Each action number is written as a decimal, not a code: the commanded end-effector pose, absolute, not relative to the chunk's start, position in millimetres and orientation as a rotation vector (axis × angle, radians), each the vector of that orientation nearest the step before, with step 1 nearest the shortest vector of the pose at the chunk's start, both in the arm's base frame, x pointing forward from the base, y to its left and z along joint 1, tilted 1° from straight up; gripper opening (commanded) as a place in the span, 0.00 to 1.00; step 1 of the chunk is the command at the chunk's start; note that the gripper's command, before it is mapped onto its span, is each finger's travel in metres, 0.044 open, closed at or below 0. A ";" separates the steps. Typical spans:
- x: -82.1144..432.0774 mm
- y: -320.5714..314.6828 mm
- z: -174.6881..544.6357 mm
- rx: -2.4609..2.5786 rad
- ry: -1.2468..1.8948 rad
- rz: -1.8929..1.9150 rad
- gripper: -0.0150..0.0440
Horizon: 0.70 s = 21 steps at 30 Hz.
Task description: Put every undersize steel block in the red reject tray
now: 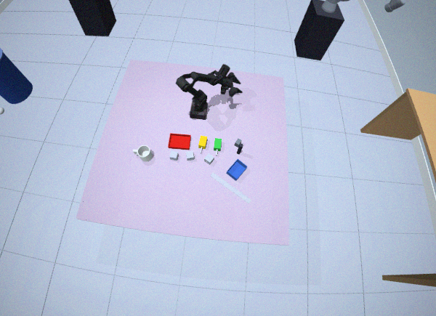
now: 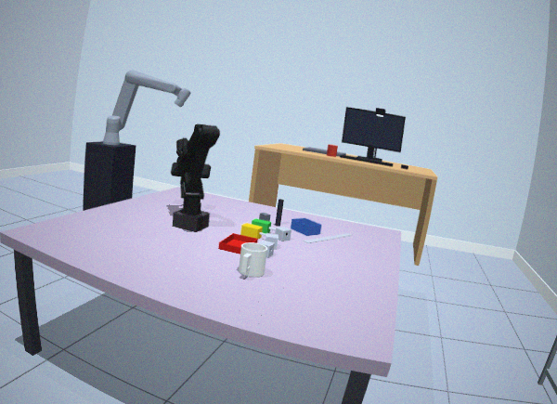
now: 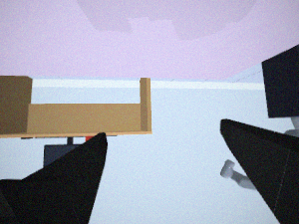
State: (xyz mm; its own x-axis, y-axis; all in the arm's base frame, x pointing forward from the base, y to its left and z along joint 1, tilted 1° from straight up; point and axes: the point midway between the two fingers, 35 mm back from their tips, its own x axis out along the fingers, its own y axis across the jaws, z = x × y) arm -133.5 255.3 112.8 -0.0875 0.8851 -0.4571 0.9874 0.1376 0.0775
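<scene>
Three light grey steel blocks stand in a row on the table: a left block (image 1: pixel 174 155) (image 2: pixel 266 249), a middle block (image 1: pixel 190 156) and a right block (image 1: pixel 208 159) (image 2: pixel 283 233). A dark hole shows in the right block in the exterior view. The green gauge (image 1: pixel 217 144) (image 2: pixel 261 225) lies with its pale pin towards the blocks. A yellow gauge (image 1: pixel 203 142) (image 2: pixel 251 230) lies beside it. The red tray (image 1: pixel 179 141) (image 2: pixel 238 242) looks empty. My gripper (image 1: pixel 240 86) (image 3: pixel 163 131) is open and empty, raised on the far side of the arm's base, away from the blocks. Hole sizes cannot be told.
A blue tray (image 1: pixel 236 169) (image 2: pixel 305 226) lies right of the blocks. An upright black cylinder (image 1: pixel 239 149) (image 2: pixel 278 212) stands by a darker grey block (image 1: pixel 237 142) (image 2: pixel 265 215). A white mug (image 1: pixel 144 152) (image 2: pixel 252 261) stands at the left. A pale strip (image 1: pixel 230 187) (image 2: pixel 328 238) lies near the blue tray.
</scene>
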 end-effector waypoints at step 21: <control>100.6 303.8 74.0 2.188 1.007 -1.190 0.76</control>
State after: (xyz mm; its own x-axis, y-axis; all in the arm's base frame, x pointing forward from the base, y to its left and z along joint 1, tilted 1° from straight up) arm 55.2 312.1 81.0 0.3436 0.5047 -0.7919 0.8658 -0.4969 0.0590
